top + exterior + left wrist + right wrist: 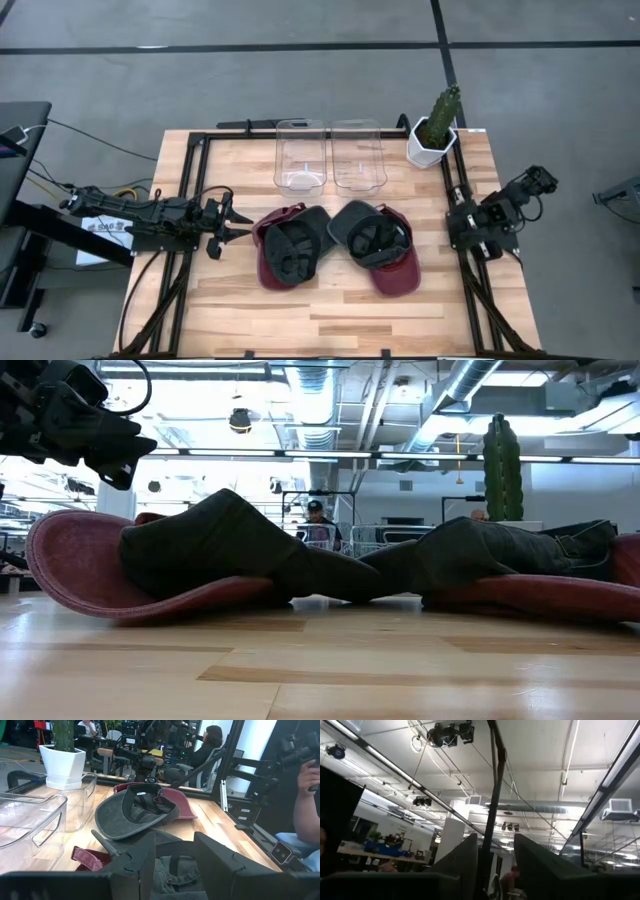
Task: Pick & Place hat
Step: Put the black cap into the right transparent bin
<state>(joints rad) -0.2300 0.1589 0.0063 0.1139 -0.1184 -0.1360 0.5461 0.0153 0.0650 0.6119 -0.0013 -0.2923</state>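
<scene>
Hat: two stacks, each an upturned grey fabric cap on a maroon one, lie mid-bench, unplaced (clear plastic bins [300, 155] hold nothing). Left gripper [237, 225] beside the near caps, fingers parted, gripping nothing; right gripper [495, 857] likewise.

Grey floor [300, 90] crossed by dark lines surrounds the table. Overhead run ceiling ducts [470, 385] and strip lights [390, 765]. A seated person [202, 752] works at desks beyond.

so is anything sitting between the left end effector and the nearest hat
Nothing visible. The left end effector, fingers open, hovers just off the left hats, with only bare table between them. The right hats and the clear bins lie beyond it, not in the path.
</scene>
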